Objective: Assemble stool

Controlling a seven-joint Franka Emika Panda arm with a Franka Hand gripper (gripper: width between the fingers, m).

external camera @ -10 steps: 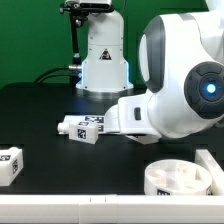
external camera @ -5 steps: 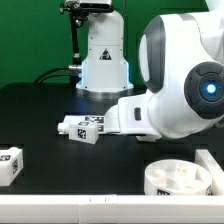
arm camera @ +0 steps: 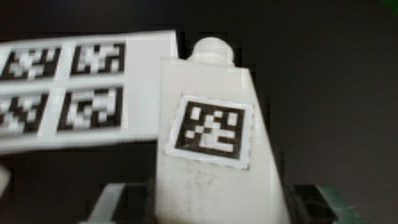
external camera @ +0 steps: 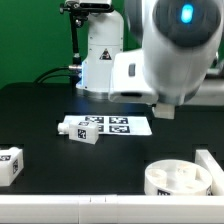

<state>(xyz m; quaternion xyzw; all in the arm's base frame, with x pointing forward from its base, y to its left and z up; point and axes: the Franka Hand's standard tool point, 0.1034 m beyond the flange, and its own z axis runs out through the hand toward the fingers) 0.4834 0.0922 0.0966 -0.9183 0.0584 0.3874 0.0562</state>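
Stool parts loose on table (external camera: 40, 105); gripper (arm camera: 214, 202) closed on a leg, holding it.
Item 1: leg (external camera: 78, 129), white, tagged, lying on its side at the exterior view's left end of the marker board (external camera: 120, 126); whether it touches the board cannot be told. In the wrist view the held leg shows a rounded peg at one end, and its other end sits between the two blurred fingers (arm camera: 118, 200). Item 2: second leg (external camera: 8, 164), at the exterior view's left edge, well apart. Item 3: seat (external camera: 180, 178), round disc, hollow ribbed side up, near the front on the exterior view's right. The arm (external camera: 175, 50) hangs just right of the board in the exterior view.
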